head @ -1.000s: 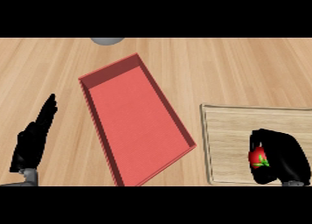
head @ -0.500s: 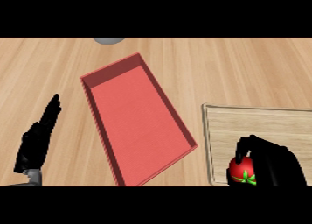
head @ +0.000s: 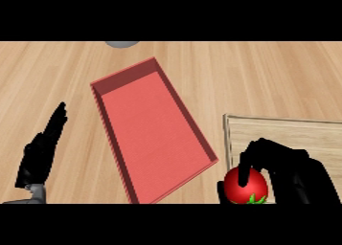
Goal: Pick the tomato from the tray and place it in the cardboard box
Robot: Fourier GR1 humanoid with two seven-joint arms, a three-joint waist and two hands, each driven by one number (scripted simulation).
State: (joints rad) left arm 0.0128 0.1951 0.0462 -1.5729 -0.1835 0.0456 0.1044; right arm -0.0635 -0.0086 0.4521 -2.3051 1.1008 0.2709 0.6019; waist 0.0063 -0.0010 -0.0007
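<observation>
The red tomato [head: 244, 185], green stem end down, is at the view's lower right with my right hand [head: 295, 173] shut on it, fingers curled over its top and thumb at its left. It hangs by the near left corner of the wooden tray [head: 293, 128]. The red open box [head: 152, 139] lies slanted in the middle, just left of the tomato, with nothing inside. My left hand [head: 40, 154] rests open at the lower left, fingers straight and pointing away.
A grey round object [head: 121, 43] shows partly at the top edge, beyond the box. Bare wooden counter [head: 258, 76] lies around the box and behind the tray.
My right hand has carried the tomato left and nearer, from over the tray's middle to its near left corner beside the box. The left hand has stayed put.
</observation>
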